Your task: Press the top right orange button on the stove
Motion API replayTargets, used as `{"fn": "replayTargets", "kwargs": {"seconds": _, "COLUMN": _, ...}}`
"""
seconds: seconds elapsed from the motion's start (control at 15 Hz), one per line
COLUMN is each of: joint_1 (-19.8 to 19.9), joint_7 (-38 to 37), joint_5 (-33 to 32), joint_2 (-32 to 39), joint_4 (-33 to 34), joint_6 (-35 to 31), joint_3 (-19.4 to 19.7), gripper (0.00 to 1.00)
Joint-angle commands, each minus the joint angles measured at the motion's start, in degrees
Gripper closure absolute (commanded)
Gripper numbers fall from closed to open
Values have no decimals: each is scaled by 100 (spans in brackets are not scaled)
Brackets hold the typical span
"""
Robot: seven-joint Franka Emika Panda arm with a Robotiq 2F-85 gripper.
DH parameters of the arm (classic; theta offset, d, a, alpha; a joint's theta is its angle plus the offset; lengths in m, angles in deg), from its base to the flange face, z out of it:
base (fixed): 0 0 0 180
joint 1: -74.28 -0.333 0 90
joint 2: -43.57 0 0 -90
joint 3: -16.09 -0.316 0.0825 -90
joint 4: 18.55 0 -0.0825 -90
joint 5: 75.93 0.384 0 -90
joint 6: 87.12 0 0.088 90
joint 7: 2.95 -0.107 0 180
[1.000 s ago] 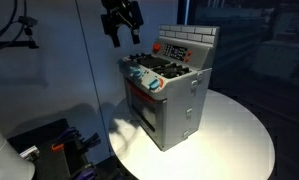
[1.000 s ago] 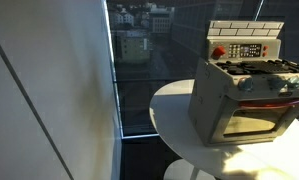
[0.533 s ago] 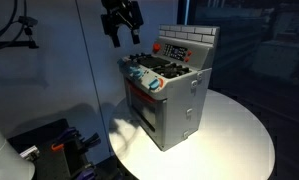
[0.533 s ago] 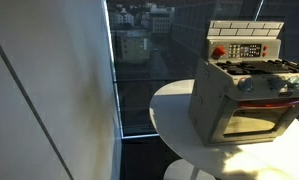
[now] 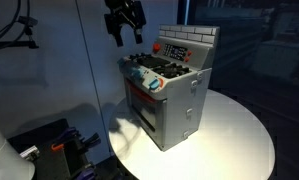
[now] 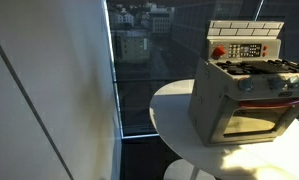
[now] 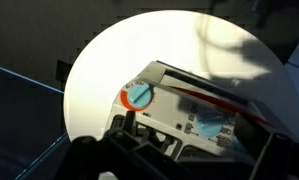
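Note:
A grey toy stove [image 5: 171, 98] stands on a round white table [image 5: 234, 140]; it shows in both exterior views [image 6: 244, 95]. Its back panel carries an orange-red button [image 5: 156, 46] at one end, also seen in an exterior view [image 6: 218, 52]. My gripper [image 5: 127, 37] hangs open and empty above and beside the stove's front corner, apart from it. In the wrist view the stove's front panel [image 7: 189, 108] lies below, with a blue knob in an orange ring [image 7: 139, 96]; my dark fingers [image 7: 184, 162] frame the bottom edge. The button is not visible there.
The table edge [image 6: 174, 110] curves close around the stove. A glass wall with a city view [image 6: 139, 45] stands behind. Dark equipment sits beside the table.
My gripper has shifted slightly up and toward the stove's back panel. The stove has not moved.

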State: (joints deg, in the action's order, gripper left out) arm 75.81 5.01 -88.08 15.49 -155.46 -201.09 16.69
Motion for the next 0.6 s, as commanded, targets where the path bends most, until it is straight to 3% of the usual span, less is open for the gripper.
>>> {"fn": "replayTargets", "kwargs": {"seconds": 0.0, "joint_1": 48, "joint_7": -152, "joint_5": -7, "joint_2": 332, "joint_4": 389, "joint_6": -74, "joint_3": 75, "gripper": 0}}
{"fn": "replayTargets", "kwargs": {"seconds": 0.53, "joint_1": 233, "joint_7": -519, "joint_5": 178, "joint_2": 995, "joint_4": 1105, "joint_6": -353, "joint_3": 296, "gripper": 0}}
